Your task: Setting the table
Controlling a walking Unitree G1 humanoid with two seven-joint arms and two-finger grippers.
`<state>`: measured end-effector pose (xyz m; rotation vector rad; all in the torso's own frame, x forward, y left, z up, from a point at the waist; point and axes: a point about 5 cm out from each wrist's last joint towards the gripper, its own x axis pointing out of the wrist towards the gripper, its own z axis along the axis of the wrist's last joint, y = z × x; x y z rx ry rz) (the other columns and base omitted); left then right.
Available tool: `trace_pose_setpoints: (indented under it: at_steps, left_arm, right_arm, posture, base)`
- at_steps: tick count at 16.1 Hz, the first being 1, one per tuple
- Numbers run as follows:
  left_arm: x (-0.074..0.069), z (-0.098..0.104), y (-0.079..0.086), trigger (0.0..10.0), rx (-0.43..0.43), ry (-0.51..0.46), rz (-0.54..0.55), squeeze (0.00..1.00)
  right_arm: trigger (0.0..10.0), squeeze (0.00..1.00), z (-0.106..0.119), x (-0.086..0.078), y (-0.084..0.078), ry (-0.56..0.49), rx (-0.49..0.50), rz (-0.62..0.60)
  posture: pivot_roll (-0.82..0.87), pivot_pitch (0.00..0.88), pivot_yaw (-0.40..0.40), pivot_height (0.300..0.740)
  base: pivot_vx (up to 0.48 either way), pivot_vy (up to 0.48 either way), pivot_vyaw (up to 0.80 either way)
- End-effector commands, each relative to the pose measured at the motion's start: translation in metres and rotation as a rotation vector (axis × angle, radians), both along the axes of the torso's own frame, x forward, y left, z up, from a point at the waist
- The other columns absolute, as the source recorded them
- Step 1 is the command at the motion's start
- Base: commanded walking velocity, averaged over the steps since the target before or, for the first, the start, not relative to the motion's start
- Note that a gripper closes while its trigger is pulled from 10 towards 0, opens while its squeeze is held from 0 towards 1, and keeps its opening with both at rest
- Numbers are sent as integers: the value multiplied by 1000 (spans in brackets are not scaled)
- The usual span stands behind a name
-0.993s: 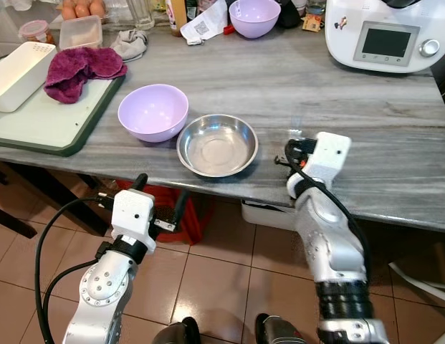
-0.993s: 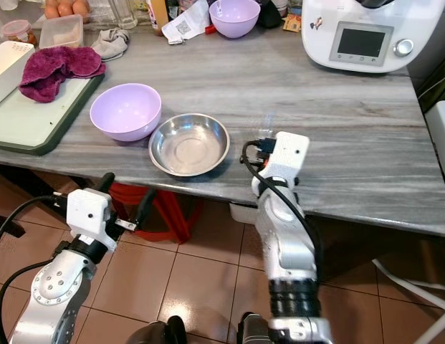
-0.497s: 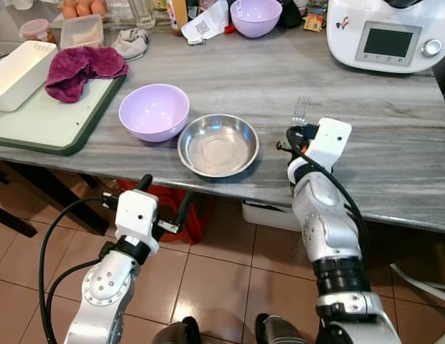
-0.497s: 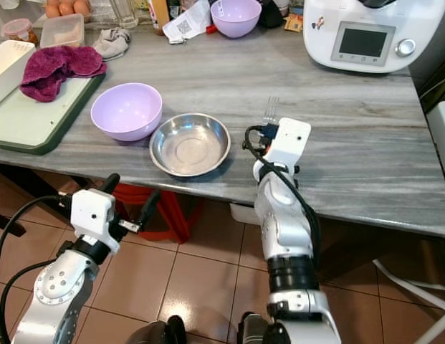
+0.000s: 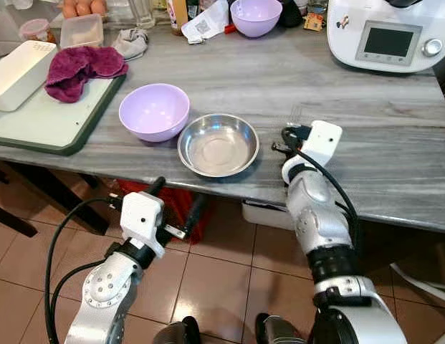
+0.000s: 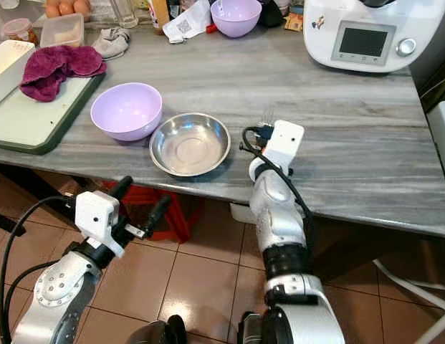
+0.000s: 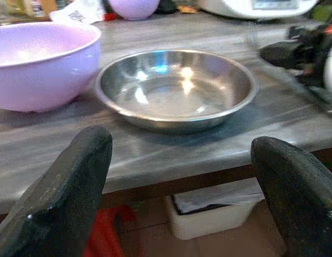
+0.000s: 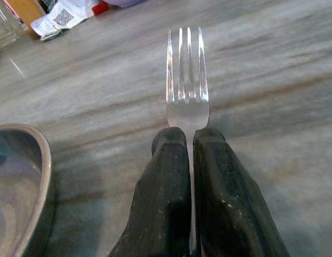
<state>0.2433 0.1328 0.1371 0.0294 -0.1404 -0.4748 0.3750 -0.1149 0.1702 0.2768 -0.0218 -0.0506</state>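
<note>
Right gripper point(image 8: 190, 160) fingers clamp silver metal fork point(image 8: 187, 80) beside round steel bowl point(image 5: 218, 145), not yet laid; left gripper point(image 7: 182, 176) fingers open

My head cameras look down on the grey table point(image 5: 394, 122) from above its near edge. My left wrist camera sits low, facing the steel bowl point(image 7: 175, 88); my right wrist camera hovers close over the tabletop, sharing that bowl's rim.

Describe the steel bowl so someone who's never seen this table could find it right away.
On the grey marbled table, look along the near edge, just left of the right gripper holding a fork. The stainless steel bowl sits beside a lilac bowl; it alone is shiny metal, shallow and empty.
</note>
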Motion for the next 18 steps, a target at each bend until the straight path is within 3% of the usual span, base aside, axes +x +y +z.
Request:
trace_pose_setpoints:
  at_steps: [1,10,11,12,14,15,18]
  left_arm:
    - [-4,2,-1,10000,-9,2,-28,0]
    - [-4,4,-2,10000,-9,8,-47,0]
    - [-4,4,-3,10000,-8,8,-48,0]
    - [-4,4,-3,10000,-8,7,-49,0]
    - [-4,5,-4,10000,-8,6,-52,0]
    - [-4,5,-4,10000,-7,6,-52,0]
    - [-4,4,-4,10000,-5,9,-48,0]
  right_arm:
    - [10000,0,3,2,3,-11,14,11]
    - [10000,0,-4,8,12,18,21,31]
    - [10000,67,-5,9,12,22,23,33]
    - [10000,761,-6,9,13,24,23,35]
    - [10000,812,-6,9,13,26,25,37]
    - [10000,1000,-7,9,13,27,25,37]
    - [10000,1000,-9,9,13,29,25,36]
  posture:
    - [-111,247,48,740]
    - [-98,245,53,740]
    - [-98,244,54,740]
    - [-98,244,54,740]
    - [-98,244,54,740]
    - [-98,244,54,740]
    - [-98,244,54,740]
  base:
    - [0,0,0]
    - [0,0,0]
    - [0,0,0]
    - [0,0,0]
    - [0,0,0]
    - [0,0,0]
    - [0,0,0]
